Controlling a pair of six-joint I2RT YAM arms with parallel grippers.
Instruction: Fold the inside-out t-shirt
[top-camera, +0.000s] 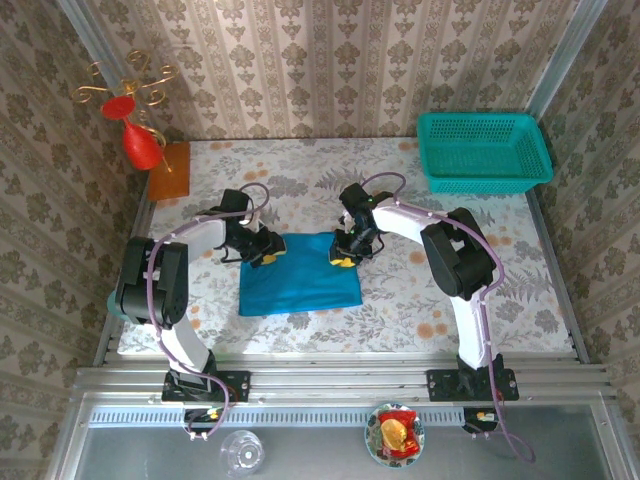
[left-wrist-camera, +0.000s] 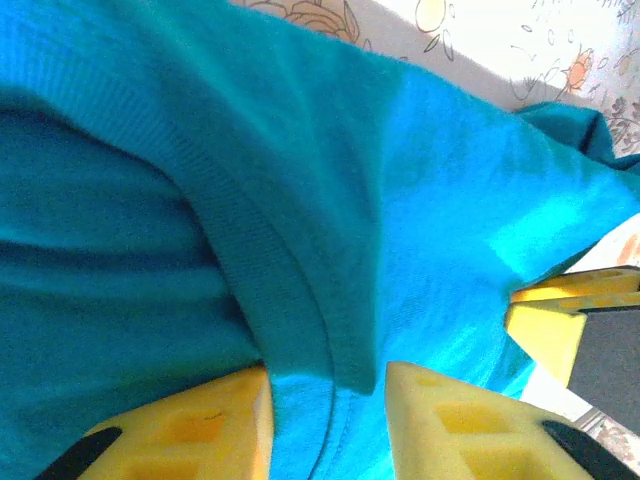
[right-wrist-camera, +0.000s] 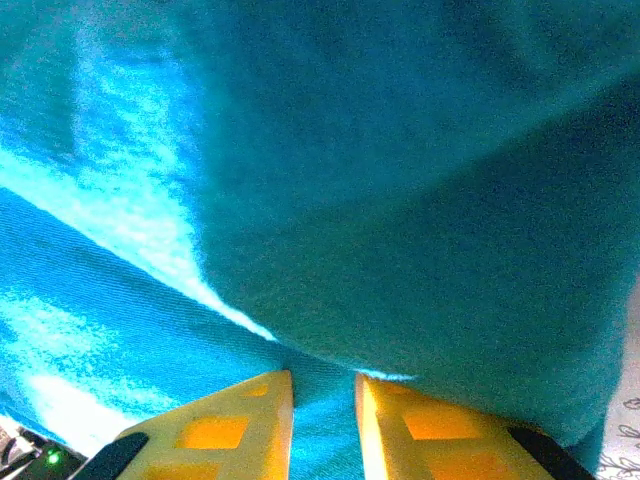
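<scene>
The inside-out t-shirt lies folded on the surface, well apart from the teal basket, nearer and left of it. The right hand pinches the shirt corner nearest the basket, almost closed. The left hand clamps the next far corner, slightly wider, on bunched cloth.

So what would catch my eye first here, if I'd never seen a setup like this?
Probably the bright blue t-shirt, lying as a rough rectangle mid-table. The left gripper and right gripper are down at its two far corners, with blue cloth between their yellow fingers. After that, the teal basket in the far right corner and the red ornament at the far left stand out.
</scene>
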